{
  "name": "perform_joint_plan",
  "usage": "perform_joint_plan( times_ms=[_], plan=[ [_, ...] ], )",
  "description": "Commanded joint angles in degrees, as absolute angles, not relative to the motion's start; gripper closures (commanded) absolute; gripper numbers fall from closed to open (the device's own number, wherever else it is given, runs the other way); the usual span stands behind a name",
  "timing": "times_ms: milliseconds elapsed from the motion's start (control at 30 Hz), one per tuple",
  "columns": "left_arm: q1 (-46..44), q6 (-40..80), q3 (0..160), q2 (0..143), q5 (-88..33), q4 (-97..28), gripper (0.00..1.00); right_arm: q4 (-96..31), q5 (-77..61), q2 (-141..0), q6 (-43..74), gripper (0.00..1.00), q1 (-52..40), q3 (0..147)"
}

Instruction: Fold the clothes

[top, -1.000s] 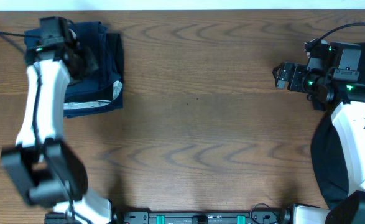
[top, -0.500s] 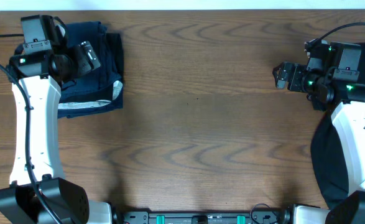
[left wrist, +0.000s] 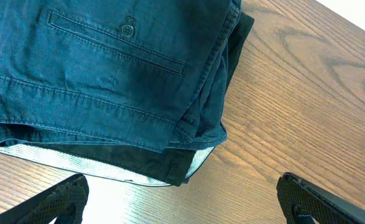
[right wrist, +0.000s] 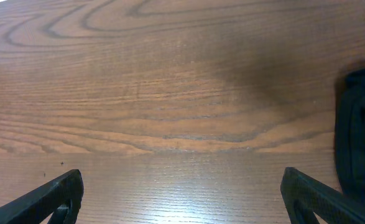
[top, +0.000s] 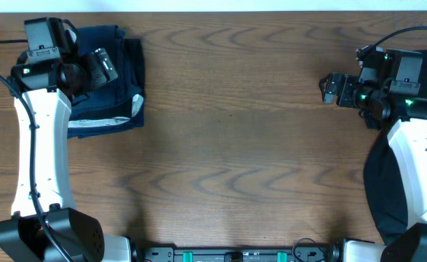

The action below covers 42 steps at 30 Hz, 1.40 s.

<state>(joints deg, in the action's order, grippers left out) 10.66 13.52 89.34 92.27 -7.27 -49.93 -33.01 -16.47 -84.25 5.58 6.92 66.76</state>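
Clothes (top: 122, 73) lie stacked, long axis near-to-far, silvery-white edge (top: 108, 122) toward the robot.

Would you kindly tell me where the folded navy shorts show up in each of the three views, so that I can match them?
Overhead: the navy shorts lie at the top left of the table.
Left wrist: the shorts fill the upper left.
Right wrist: not in it.
Shared landmark: the silvery-white edge just under the shorts, seen in the overhead and left wrist views.
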Motion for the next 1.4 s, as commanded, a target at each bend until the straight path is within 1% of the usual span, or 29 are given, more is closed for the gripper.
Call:
perform_joint_plan(
  times_ms=[0,533,667,1100,1200,1367],
  plan=[
    [10.85,13.43,89.95,92.60,-6.79,-50.13,0.02,-33.04,-16.27,-84.38,5.69,0.01,7.33,66.70],
    [10.85,13.43,89.95,92.60,-6.79,-50.13,0.02,-33.06,-16.27,-84.44,5.72,0.01,7.11,66.67],
    [10.85,13.41,89.95,92.60,-6.79,-50.13,0.02,-33.08,-16.27,-80.84,5.72,0.01,7.05,66.67],
    [10.85,13.43,89.95,92.60,-6.79,-50.11,0.02,-33.06,-16.27,-53.39,5.72,0.01,6.68,66.67],
    [10.85,13.41,89.95,92.60,-6.79,-50.11,0.02,-33.08,-16.27,-46.96,5.72,0.01,4.32,66.67],
    [10.85,13.43,89.95,92.60,-6.79,-50.13,0.02,-33.01,-16.21,-36.03,5.23,0.01,-3.27,65.45]
  ],
)
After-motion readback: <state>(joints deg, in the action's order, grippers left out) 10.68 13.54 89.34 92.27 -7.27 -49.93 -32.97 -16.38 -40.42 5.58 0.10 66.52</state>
